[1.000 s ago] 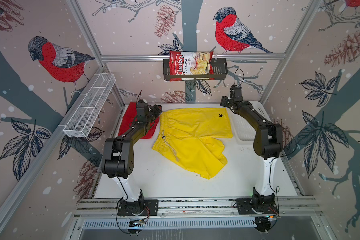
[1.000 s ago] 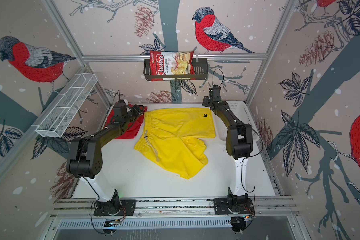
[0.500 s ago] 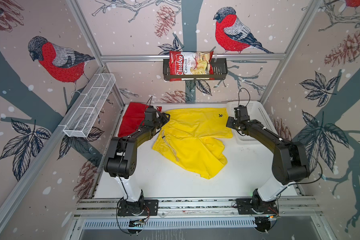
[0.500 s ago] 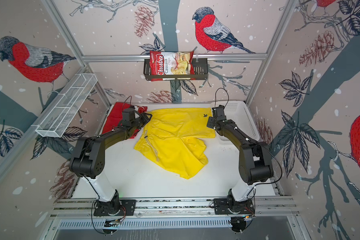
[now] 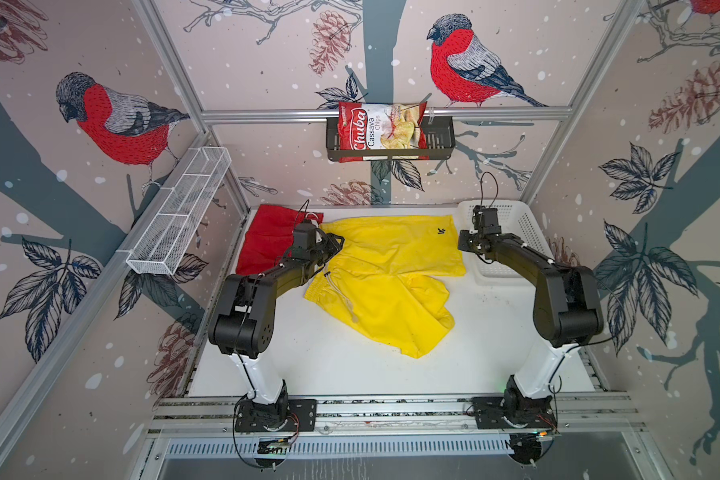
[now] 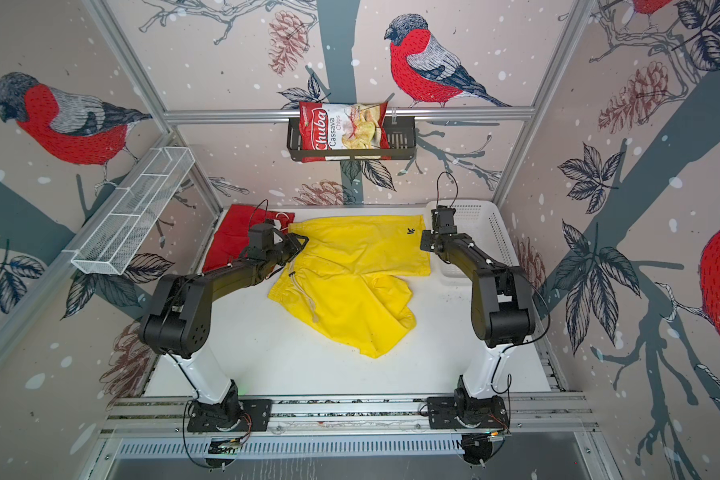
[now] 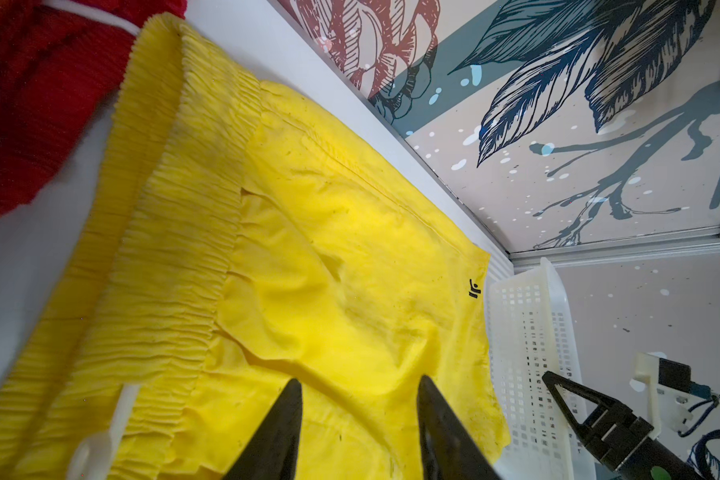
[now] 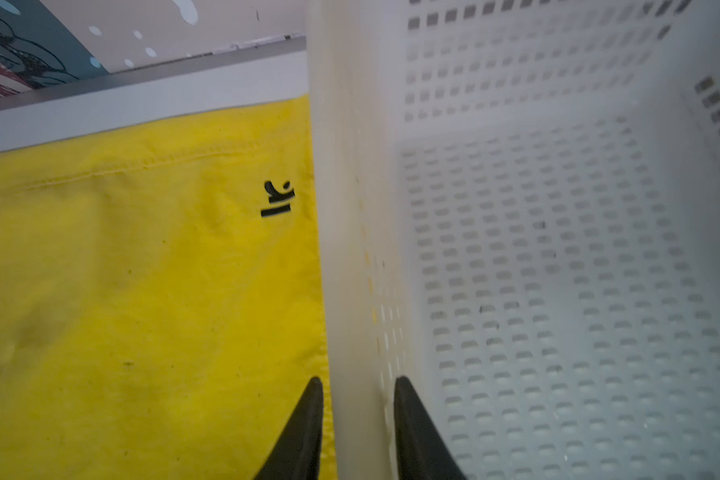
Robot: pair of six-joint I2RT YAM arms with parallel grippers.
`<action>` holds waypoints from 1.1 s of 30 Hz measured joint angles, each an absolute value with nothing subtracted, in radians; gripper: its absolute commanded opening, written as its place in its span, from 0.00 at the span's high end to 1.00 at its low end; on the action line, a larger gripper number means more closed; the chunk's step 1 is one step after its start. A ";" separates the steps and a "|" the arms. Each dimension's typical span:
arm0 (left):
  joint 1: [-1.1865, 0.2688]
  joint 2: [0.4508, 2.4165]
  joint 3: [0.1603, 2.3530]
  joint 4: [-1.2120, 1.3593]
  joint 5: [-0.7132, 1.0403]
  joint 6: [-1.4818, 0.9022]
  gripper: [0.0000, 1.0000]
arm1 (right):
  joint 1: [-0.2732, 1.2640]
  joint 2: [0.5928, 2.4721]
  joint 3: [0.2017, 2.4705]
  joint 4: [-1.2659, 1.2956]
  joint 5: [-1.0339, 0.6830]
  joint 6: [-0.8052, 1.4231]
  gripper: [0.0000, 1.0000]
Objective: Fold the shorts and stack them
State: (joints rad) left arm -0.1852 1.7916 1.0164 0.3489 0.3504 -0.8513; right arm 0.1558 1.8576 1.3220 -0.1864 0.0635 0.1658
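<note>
Left hand: your left hand (image 7: 360, 380) has its fingers spread with nothing between them; only yellow cloth shows past the tips. You cannot tell whether the tips touch that cloth.
Right hand: your right hand (image 8: 358, 380) straddles the side wall of the white perforated basket (image 8: 358, 208), with one finger outside over yellow cloth and the other inside the basket. Both fingers stand close to the wall, but you cannot tell whether they pinch it.
Yellow pair: the yellow shorts (image 5: 391, 257) lie on the white surface (image 5: 350, 365) between your two hands. The gathered waistband (image 7: 163, 249) sits right at the left hand.
Black mark: the black mark (image 8: 278, 199) lies just ahead of the right hand's outer finger, near the hem that runs along the basket wall.
Legs: the leg reaching toward the right hand lies flat. The other leg is rumpled and slanted, nearer the arm bases than either hand.
Cord: the white drawstring (image 5: 341, 291) trails from the waistband, on the arm-base side of the left hand.
Red pair: the red shorts (image 5: 267, 241) lie beside the left hand, on the side away from the right hand and just beside the yellow waistband.
</note>
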 measured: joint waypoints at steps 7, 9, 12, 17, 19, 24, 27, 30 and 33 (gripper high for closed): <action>-0.201 1.805 1.037 0.351 0.363 -0.854 0.57 | 0.110 1.897 1.410 -0.191 0.017 0.130 0.67; -0.204 1.803 1.037 0.351 0.364 -0.854 0.57 | 0.115 1.886 1.407 -0.189 0.001 0.131 0.49; -0.209 1.780 1.037 0.338 0.364 -0.853 0.57 | 0.131 1.834 1.368 -0.190 -0.001 0.134 0.42; -0.216 1.671 1.008 0.315 0.363 -0.837 0.57 | 0.164 1.668 1.267 -0.187 0.025 0.190 0.36; -0.216 1.602 0.971 0.297 0.358 -0.830 0.57 | 0.188 1.568 1.208 -0.178 0.062 0.220 0.31; -0.217 1.422 0.864 0.238 0.303 -0.804 0.57 | 0.270 1.306 1.026 -0.145 0.147 0.299 0.26; -0.217 1.305 0.784 0.192 0.263 -0.785 0.55 | 0.329 1.143 0.893 -0.144 0.185 0.348 0.22; -0.217 1.199 0.697 0.159 0.227 -0.776 0.54 | 0.385 0.993 0.757 -0.144 0.213 0.400 0.21; -0.216 1.115 0.604 0.131 0.204 -0.771 0.54 | 0.450 0.855 0.627 -0.151 0.241 0.474 0.36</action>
